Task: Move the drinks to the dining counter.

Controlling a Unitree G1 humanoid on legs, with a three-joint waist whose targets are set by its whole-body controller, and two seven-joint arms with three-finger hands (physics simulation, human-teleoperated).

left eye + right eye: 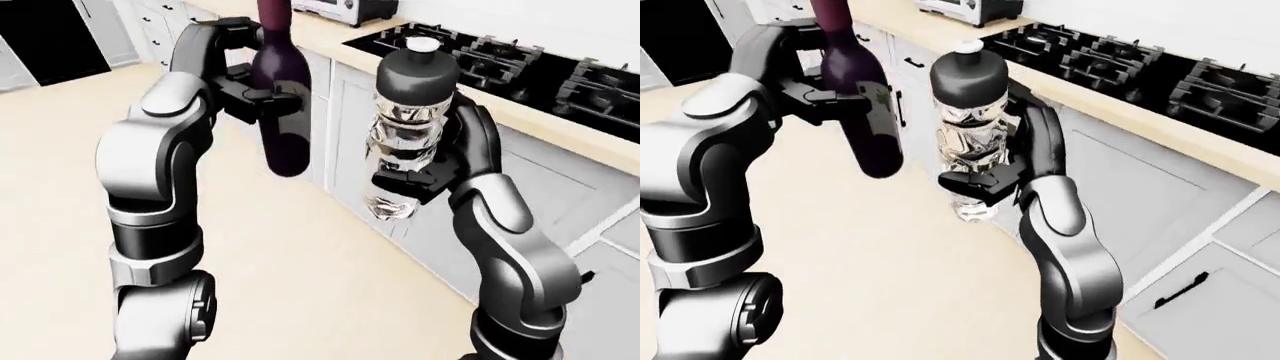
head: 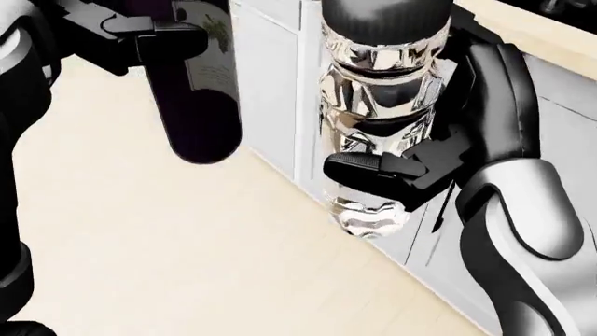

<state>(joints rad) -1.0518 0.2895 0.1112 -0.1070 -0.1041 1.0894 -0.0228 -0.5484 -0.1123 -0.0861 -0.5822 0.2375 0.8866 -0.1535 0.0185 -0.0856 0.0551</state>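
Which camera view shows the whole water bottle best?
The left-eye view: the water bottle shows from dark cap to base, gripped by the right hand. The right-eye view shows nearly the same. The head view cuts off its top.

Bright, even, shadowless light across every view.
Sharp render, no blur or grain; the clear ribbed plastic bottle with the dark cap (image 2: 378,119) glitters with hard white and black reflections, the glossy dark purple wine bottle (image 1: 279,112) shows only a soft sheen, and the pale wood floor (image 1: 300,262) looks flat.
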